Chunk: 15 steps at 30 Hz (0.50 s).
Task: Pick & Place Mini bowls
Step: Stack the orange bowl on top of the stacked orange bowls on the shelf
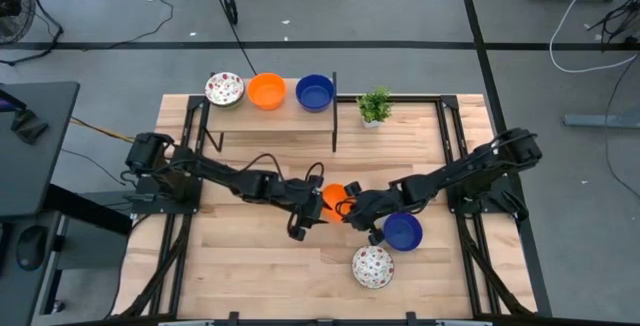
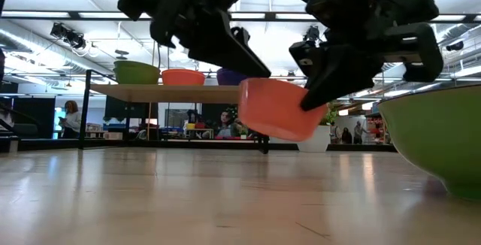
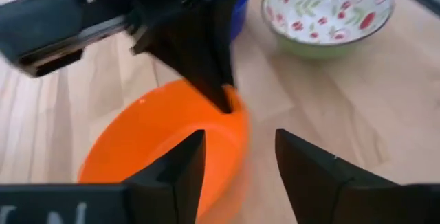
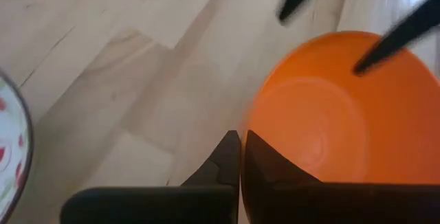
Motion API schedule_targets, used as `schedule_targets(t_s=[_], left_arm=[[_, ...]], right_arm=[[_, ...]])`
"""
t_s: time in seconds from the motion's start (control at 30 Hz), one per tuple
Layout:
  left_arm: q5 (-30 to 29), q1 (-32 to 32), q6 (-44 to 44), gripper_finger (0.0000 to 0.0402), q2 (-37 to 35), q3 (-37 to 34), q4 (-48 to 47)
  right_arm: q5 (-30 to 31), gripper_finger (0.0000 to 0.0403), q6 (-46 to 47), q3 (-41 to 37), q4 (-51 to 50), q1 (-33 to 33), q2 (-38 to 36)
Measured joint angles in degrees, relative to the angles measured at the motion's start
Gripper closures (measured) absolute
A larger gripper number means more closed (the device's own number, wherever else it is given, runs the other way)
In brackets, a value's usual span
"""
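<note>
An orange mini bowl (image 1: 333,200) hangs above the table's middle between my two grippers. My right gripper (image 4: 240,138) is shut on its rim. My left gripper (image 3: 238,135) is open, one finger inside the bowl and one outside, astride the rim on the opposite side. A blue mini bowl (image 1: 403,232) and a white flowered one (image 1: 372,266) rest on their bases on the table near the front. A flowered (image 1: 224,89), an orange (image 1: 266,91) and a blue bowl (image 1: 315,92) stand on the shelf (image 1: 270,114) at the back. My right gripper pinches the orange bowl's rim (image 4: 251,122) on the side toward the table's right, one finger inside the bowl and one outside. Its fingers slant down from the right. The bowl (image 2: 278,110) is tilted and clear of the table. Whether my left gripper's open fingers (image 3: 185,165) touch the rim, I cannot tell.
A small green potted plant (image 1: 375,106) stands at the back right, next to the shelf. The shelf's dark legs (image 1: 334,131) stand on the table's far part. Bare wood lies at the table's near left (image 1: 240,256).
</note>
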Motion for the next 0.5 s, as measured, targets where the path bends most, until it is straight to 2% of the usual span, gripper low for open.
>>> schedule_targets(t_s=[0.5], left_arm=[[0.33,0.84,0.45,0.0315,0.77,-0.03,-3.34]], right_arm=[[-0.19,0.0398,-0.36,0.52,0.03,0.00,0.29]])
